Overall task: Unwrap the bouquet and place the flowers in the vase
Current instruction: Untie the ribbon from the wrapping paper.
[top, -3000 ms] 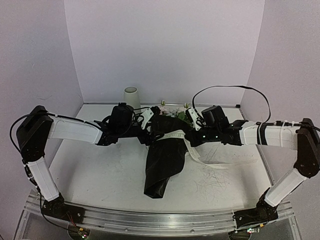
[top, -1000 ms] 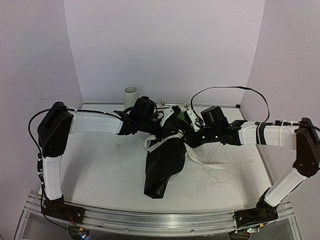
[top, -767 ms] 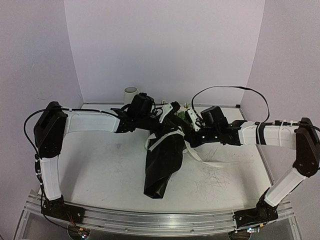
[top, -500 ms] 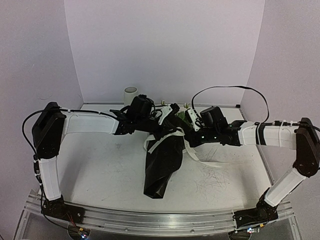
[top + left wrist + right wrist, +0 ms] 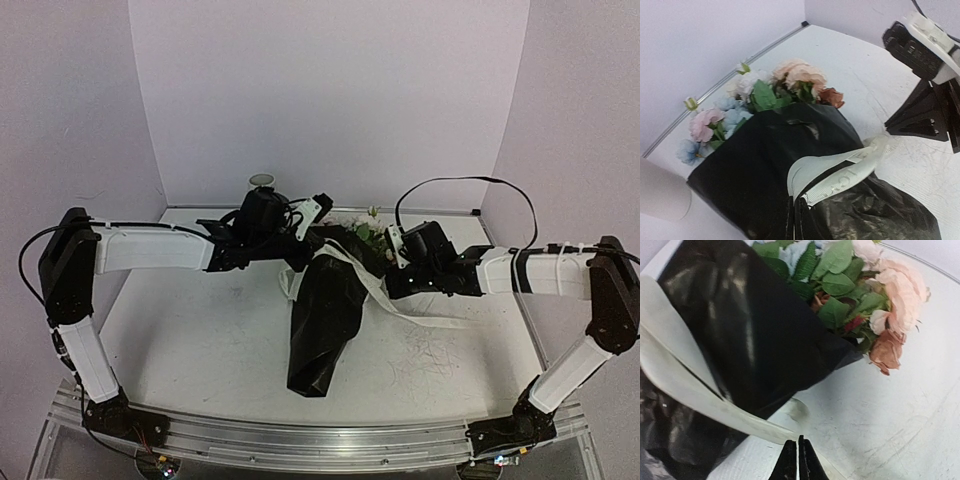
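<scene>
Both arms stretch inward, left claw (image 5: 793,220) and right claw (image 5: 797,458) near each other, each pinched closed.

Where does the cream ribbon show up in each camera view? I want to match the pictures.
Top external: the cream ribbon is at centre, slanting from the wrapping down toward the right arm.
Left wrist: lower centre-right, looped across the wrapping.
Right wrist: from the left edge down to bottom centre.
Shared landmark: the black wrapping, which the ribbon crosses in all three.
</scene>
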